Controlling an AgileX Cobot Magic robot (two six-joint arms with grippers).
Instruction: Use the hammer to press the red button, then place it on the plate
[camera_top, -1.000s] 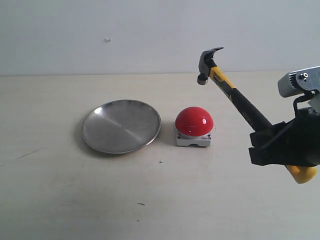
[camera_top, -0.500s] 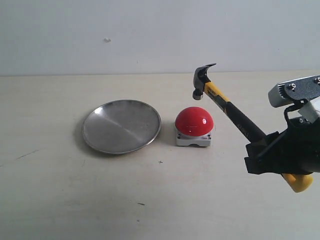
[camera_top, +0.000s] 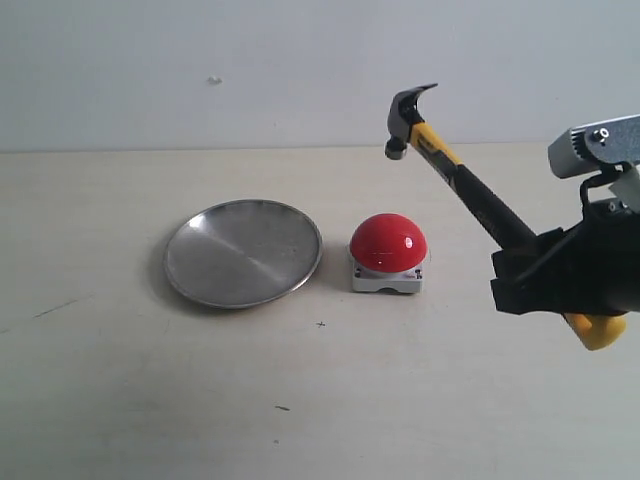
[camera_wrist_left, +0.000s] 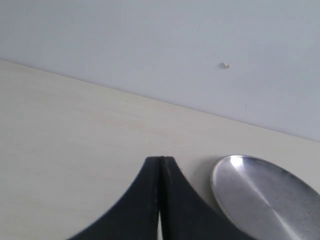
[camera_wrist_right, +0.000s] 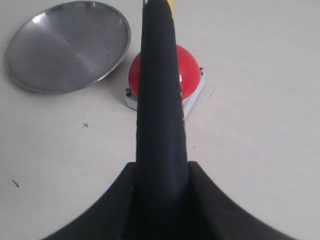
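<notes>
Right gripper clamped on the black handle of the hammer, head raised toward 10 o'clock, above and clear of the red button; plate at the button's 9 o'clock. Left gripper fully closed, empty.

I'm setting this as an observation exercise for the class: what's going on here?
The right gripper is clamped on the black handle of the hammer, holding it tilted with its head up in the air above the red button, not touching it. The button sits on the table just beside the plate, which has nothing on it. The left gripper is shut and empty, near the plate.
</notes>
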